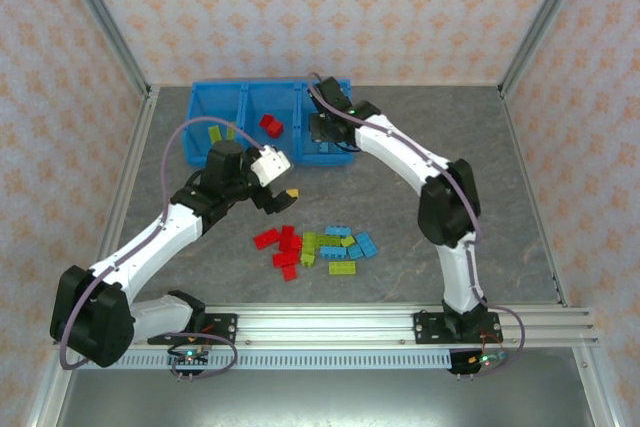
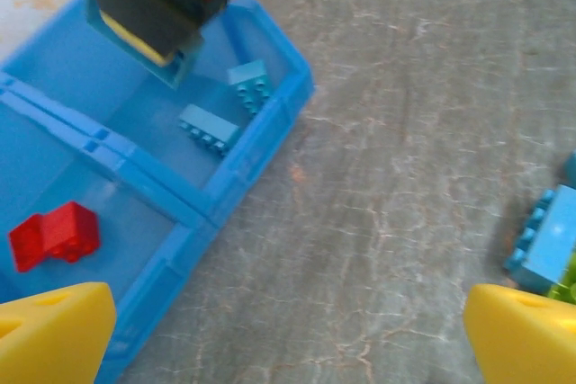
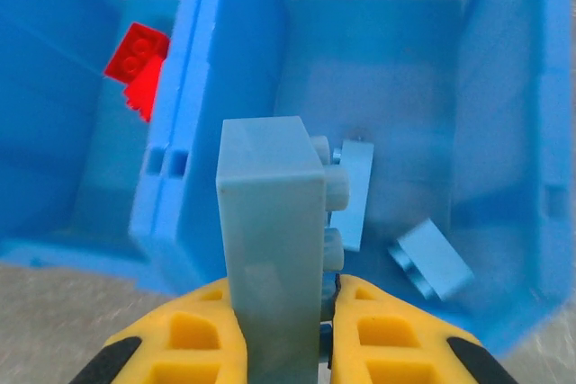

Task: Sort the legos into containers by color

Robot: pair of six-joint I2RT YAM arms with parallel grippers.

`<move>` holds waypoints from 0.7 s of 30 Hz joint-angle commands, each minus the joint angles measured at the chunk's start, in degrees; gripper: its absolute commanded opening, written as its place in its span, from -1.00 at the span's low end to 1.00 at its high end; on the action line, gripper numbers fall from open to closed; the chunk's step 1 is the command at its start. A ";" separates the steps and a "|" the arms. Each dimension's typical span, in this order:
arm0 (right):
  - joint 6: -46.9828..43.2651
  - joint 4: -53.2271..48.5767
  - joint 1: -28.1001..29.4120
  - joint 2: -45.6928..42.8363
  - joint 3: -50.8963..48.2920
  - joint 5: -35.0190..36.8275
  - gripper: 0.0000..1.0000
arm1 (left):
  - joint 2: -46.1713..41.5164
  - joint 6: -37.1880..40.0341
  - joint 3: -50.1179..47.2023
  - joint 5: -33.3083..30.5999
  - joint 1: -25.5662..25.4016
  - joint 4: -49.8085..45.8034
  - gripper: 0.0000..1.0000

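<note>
Legos, small studded plastic bricks (image 1: 315, 247), lie piled on the grey table (image 1: 480, 147) from above, short of the bright blue plastic bin tray (image 1: 225, 95); left wrist: the left gripper (image 2: 288, 330) gapes empty; right wrist: the right gripper (image 3: 283, 321) clamps a light blue brick (image 3: 270, 222) over the blue-brick compartment (image 3: 378, 69), best released clear of the divider (image 3: 193, 132); no writing legible.

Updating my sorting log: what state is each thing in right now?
Left end effector: open, empty.
Right end effector: shut on a light blue studded plastic brick, over the right compartment.
Bright blue three-compartment plastic tray: upright, partly filled.
Red plastic brick: loose in the middle compartment.
Two light blue bricks: loose in the right compartment.
Lime green bricks: in the left compartment.
Mixed pile of red, green and blue bricks: unsorted on the grey table.
</note>
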 commanded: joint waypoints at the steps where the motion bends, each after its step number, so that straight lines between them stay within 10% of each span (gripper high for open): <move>1: -1.06 -0.81 -0.69 4.30 4.88 2.21 -0.76 | -1.53 -2.51 -1.05 -4.13 0.30 5.10 1.00; 9: 0.17 -0.93 -1.08 7.14 6.71 -0.09 -0.21 | -1.19 -2.27 -1.61 -4.53 0.30 5.61 1.00; 21: -0.52 -2.35 -1.09 -11.57 -6.02 -0.41 -0.21 | 3.18 -17.85 4.15 -4.80 0.61 1.45 1.00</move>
